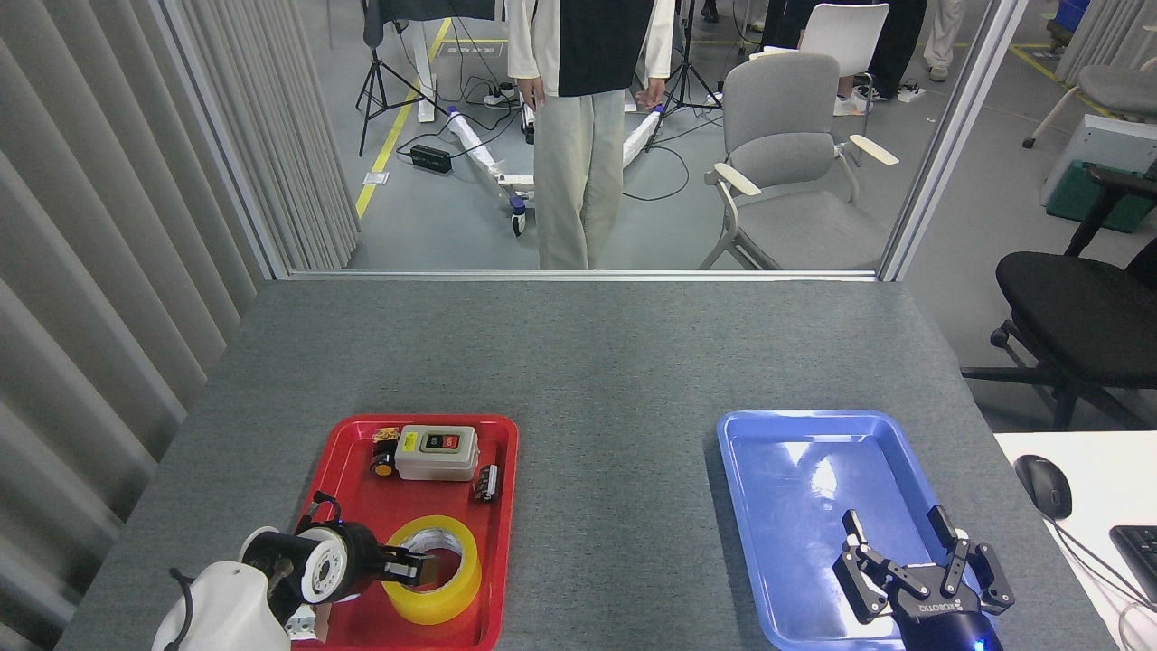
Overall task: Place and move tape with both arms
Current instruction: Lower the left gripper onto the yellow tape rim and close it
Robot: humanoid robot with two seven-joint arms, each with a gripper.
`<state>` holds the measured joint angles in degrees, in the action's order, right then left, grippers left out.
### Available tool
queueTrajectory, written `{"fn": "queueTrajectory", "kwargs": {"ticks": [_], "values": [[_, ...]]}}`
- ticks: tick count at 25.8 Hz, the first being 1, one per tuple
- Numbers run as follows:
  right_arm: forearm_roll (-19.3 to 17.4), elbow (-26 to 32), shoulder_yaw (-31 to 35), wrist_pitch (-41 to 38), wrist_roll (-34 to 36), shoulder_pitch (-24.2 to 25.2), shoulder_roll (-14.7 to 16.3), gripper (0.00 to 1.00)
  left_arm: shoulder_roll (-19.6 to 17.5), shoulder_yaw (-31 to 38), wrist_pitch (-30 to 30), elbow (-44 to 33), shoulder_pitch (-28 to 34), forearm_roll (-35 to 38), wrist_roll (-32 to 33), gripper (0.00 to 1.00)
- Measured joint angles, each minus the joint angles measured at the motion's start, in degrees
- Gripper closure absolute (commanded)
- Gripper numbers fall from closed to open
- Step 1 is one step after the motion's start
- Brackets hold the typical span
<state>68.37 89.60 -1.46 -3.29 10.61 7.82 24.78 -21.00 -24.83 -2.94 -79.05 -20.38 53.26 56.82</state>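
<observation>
Tape (434, 571): wide roll, translucent yellow, glossy, white inner core showing, lying flat in the near right part of the red tray (503, 506), lower left of frame.

Far left: grey ribbed curtain panels (108, 226). Left arm enters bottom left, white casing then black cylindrical wrist with a white ring face. Left gripper (418, 568) points right, fingertips over the tape's left rim and reaching into the hole; one finger seems inside the core, the other at the outer wall. Cannot tell whether it has closed on the roll or how wide the jaws stand.

Red tray is shiny plastic, rounded rectangle with a raised lip. At its far end a grey switch box (437, 452) with a yellow label and black and red buttons, a small black and orange part (383, 461) touching its left side, a small dark part (486, 483) just right of it.

Table (587, 362): grey, felt-like matte texture.

Blue tray (750, 506), lower right: glossy plastic, same shape, bright reflections inside. Right gripper (899, 529) over its near end, black clawed fingers spread wide apart, holding nothing, white lettering on the body, blue light at the base.

Top centre behind the table edge: a person (583, 127) in light trousers standing. Grey chair (786, 163) right of them. Black chair (1076, 316) right edge. Mouse (1048, 486) on a white desk, lower right.
</observation>
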Motion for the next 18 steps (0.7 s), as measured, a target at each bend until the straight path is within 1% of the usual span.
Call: {"fn": "queueTrajectory", "kwargs": {"ticks": [2, 5, 6, 9, 10, 11, 13, 18], "values": [[0.02, 0.4, 0.05, -0.38, -0.08, -0.03, -0.12, 0.0, -0.01, -0.22, 1.28, 0.69, -0.04, 0.0, 0.07, 0.45], [0.08, 0.65, 0.09, -1.06, -0.18, -0.01, -0.31, 0.0, -0.04, -0.34, 3.27, 1.44, -0.2, 0.01, 0.08, 0.5], [0.1, 0.64, 0.08, -1.13, -0.22, 0.05, -0.37, 0.0, -0.09, -0.34, 3.65, 1.56, -0.28, 0.01, 0.11, 0.54], [0.28, 0.47, -0.01, -1.13, -0.26, 0.19, -0.58, 0.0, -0.11, -0.39, 4.76, 1.98, -0.31, -0.02, 0.13, 0.83], [0.44, 0.37, -0.06, -1.12, -0.29, 0.21, -0.65, 0.0, -0.12, -0.39, 5.14, 2.17, -0.34, -0.03, 0.13, 0.9], [0.68, 0.27, -0.12, -1.13, -0.3, 0.23, -0.72, 0.0, -0.16, -0.38, 5.84, 2.39, -0.36, -0.03, 0.04, 0.94], [1.05, 0.16, -0.2, -1.13, -0.33, 0.26, -0.81, 0.0, -0.17, -0.37, 7.63, 2.82, -0.38, -0.06, -0.11, 1.0], [1.37, 0.09, -0.24, -1.51, -0.33, 0.31, -0.65, 0.0, -0.13, -0.2, 9.81, 3.12, -0.44, -0.26, -0.17, 1.0]]}}
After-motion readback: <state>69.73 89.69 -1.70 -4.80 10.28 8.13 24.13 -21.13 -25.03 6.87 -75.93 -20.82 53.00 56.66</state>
